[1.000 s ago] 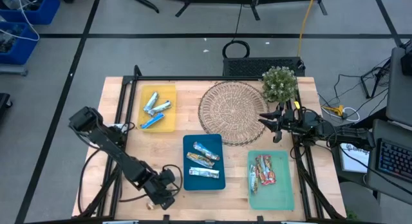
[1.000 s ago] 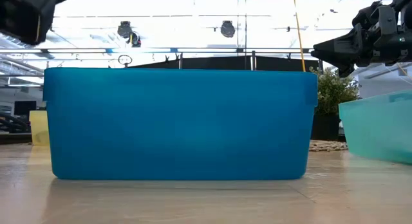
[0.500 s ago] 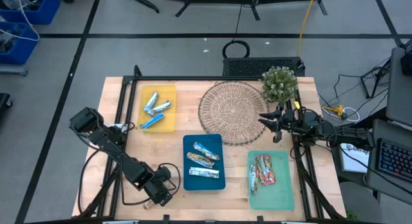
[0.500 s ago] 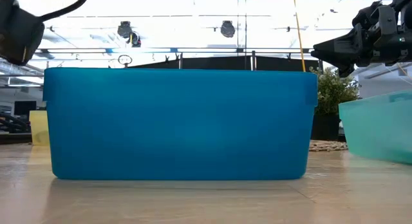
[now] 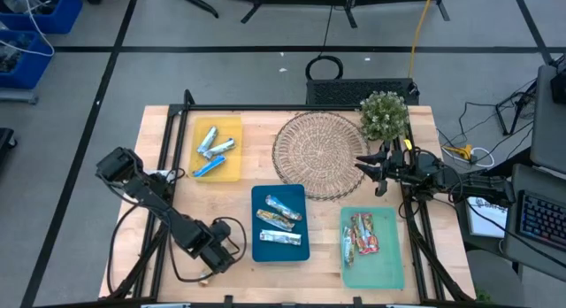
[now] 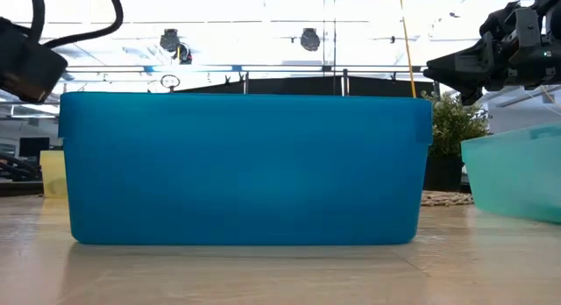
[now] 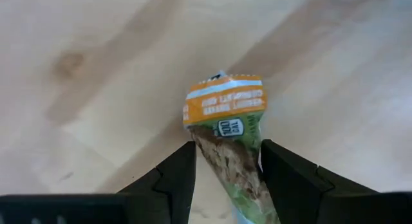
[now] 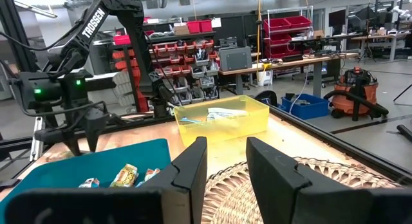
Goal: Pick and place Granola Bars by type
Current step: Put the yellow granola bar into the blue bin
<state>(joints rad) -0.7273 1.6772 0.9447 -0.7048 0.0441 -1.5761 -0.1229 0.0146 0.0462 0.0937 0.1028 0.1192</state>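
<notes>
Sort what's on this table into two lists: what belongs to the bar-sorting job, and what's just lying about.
Job:
- orange-topped bar under the left pincer
- silver-blue bars, yellow tray
- tan bars, blue tray
- red bars, green tray

Lying about:
- wicker mat
- potted plant
- idle right pincer

Wicker mat (image 5: 317, 150), potted plant (image 5: 384, 115), three trays (image 5: 260, 208).

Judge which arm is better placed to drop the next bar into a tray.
Left. The left gripper is part open over a granola bar beside the blue tray, while the right gripper hangs open and holds nothing near the woven mat.
</notes>
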